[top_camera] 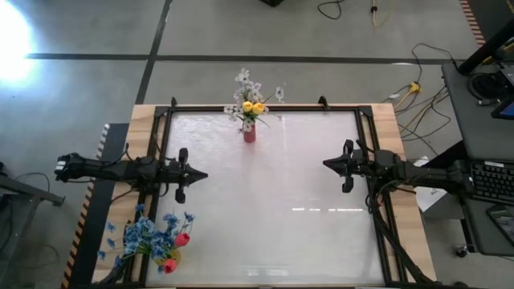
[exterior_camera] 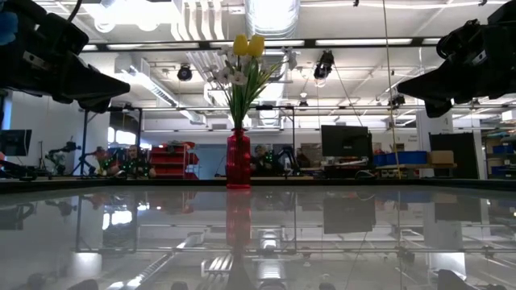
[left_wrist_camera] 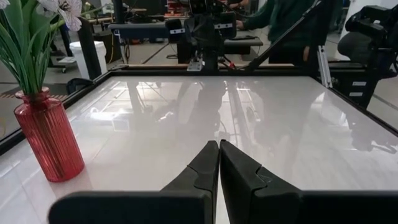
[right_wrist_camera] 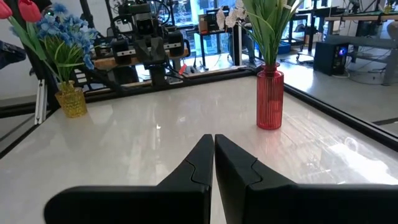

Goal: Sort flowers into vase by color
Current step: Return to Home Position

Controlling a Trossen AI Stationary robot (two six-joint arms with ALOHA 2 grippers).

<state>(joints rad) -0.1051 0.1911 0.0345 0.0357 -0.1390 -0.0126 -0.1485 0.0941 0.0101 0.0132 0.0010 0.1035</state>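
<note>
A red ribbed vase (top_camera: 250,134) stands on its base at the middle of the table's far edge and holds yellow buds (top_camera: 253,107) and white sprays (top_camera: 245,80). It also shows in the low view as the red vase (exterior_camera: 238,159). A small yellow vase (right_wrist_camera: 73,101) at the near left corner holds blue clusters (top_camera: 148,234) and pink-red buds (top_camera: 182,239). My left gripper (top_camera: 202,174) hangs shut above the table's left side, pointing level toward the right. My right gripper (top_camera: 327,164) hangs shut above the right side and faces it. Neither is near a flower.
A black metal frame (top_camera: 265,107) borders the glossy white tabletop (top_camera: 273,217), with wooden strips outside it. A desk with a keyboard (top_camera: 491,181) stands past the right edge. People sit in the room beyond the far edge (exterior_camera: 133,159).
</note>
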